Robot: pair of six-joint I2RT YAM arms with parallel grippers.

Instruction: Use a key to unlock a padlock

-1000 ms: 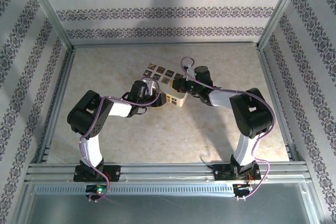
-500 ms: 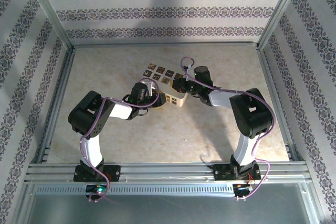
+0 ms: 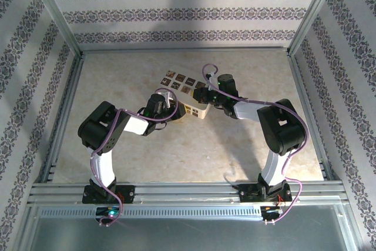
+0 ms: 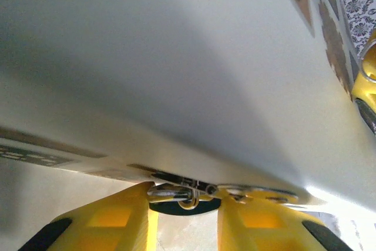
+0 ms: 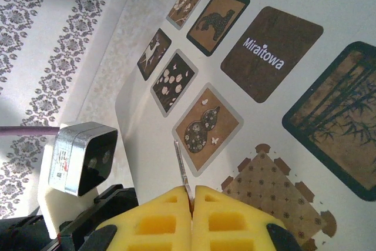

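Your left gripper [image 4: 185, 197] is sitting at the near edge of the white box [image 4: 176, 57], tucked under its overhang, around the middle of the table [image 3: 176, 157]. Its yellow fingers [image 4: 117, 216] are standing apart with a clear gap. In that gap some small metal fittings [image 4: 173, 193] are lying along the box's lower edge, with a dark rounded piece [image 4: 183, 207] just below them. You cannot tell from the left wrist view whether the fingers are pressing on any of this. It is also too close and too blurred to say if this is the padlock.

A little farther from the near edge, your right gripper [image 5: 192, 191] is pinching its two yellow fingers [image 5: 229, 216] fully together. They are clamping the key [image 5: 181, 166], whose thin blade is sticking out from between the fingertips. The blade is pointing across the box's printed top [image 5: 329, 4], over a gourd picture; whether its tip is touching the box is unclear. The key's head is hidden inside the fingers.

From above, both grippers [image 3: 170, 109] [image 3: 202, 94] are meeting at the box [image 3: 179, 80], with the right one at the box's right-hand end, nearer the table's far edge.
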